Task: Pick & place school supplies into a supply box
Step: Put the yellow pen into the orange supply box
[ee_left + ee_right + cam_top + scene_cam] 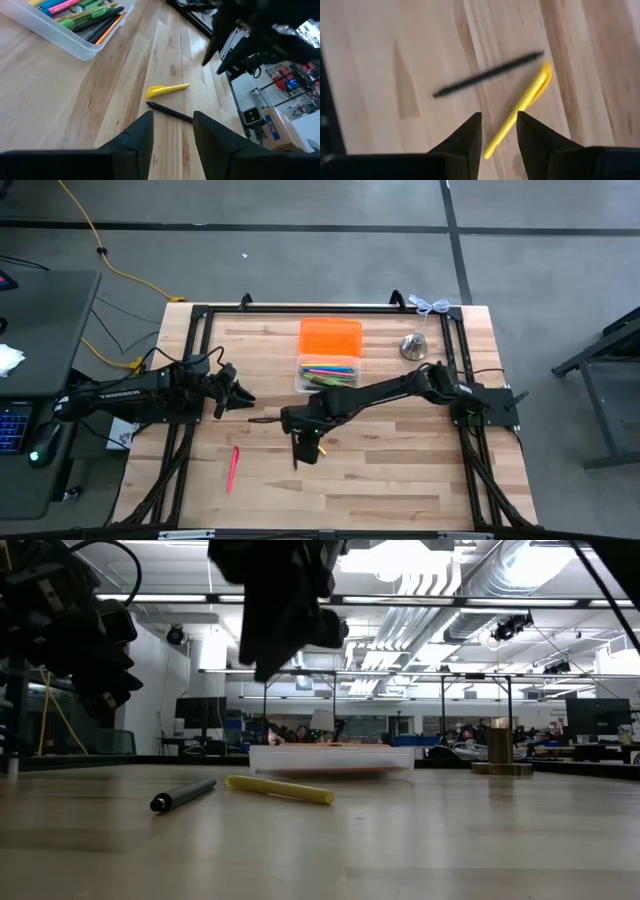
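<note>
The right arm is stretched from the right edge of the wooden bench (400,470) across to its middle, elbow bent near the supply box (327,374), with the right gripper (499,131) pointed down over the bench in front of the box. In the right wrist view its jaws are seen parted by a narrow gap and holding nothing; the lower end of a yellow pen (520,108) lies on the wood directly below that gap, and a black pen (487,75) lies just beside it, the two meeting near one end. In the low view both pens are seen flat on the bench, with the gripper hanging above them, clear of the wood.

The left arm is extended from the left edge toward the centre, its left gripper (171,131) held above the bench and aimed at the same two pens. Its jaws are held moderately apart and empty.

The clear supply box is set near the far middle of the bench, already filled with coloured pens and markers (82,14). An orange lid (330,337) is lying just behind it, a silver bell (414,346) stands to its right, and a pink pen (232,468) is left alone near the front left
</note>
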